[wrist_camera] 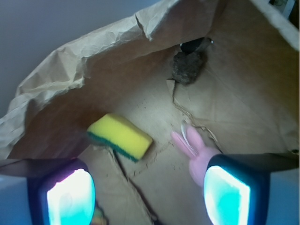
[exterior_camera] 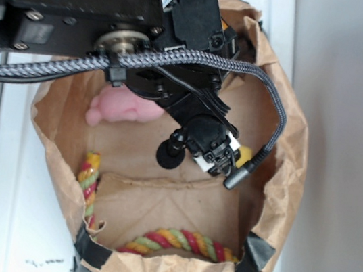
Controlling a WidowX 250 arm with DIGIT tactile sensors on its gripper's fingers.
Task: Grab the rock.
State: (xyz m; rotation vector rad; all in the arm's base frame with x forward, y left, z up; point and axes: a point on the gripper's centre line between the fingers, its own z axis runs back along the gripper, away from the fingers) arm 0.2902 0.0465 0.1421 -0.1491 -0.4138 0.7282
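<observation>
Dark brown rock [wrist_camera: 188, 67], rough and lumpy, roundish. Resting on the brown paper floor, tucked into a far corner against the crumpled wall. Untouched.

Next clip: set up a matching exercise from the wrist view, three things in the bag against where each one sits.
Things:
1. rock
2. sponge
3. bunny

Places:
A. by the right fingertip, ears pointing up-left
B. far end of the bag floor, against the paper wall
C. left of centre, near the left wall

Pairs: 1-B, 2-C, 3-A
</observation>
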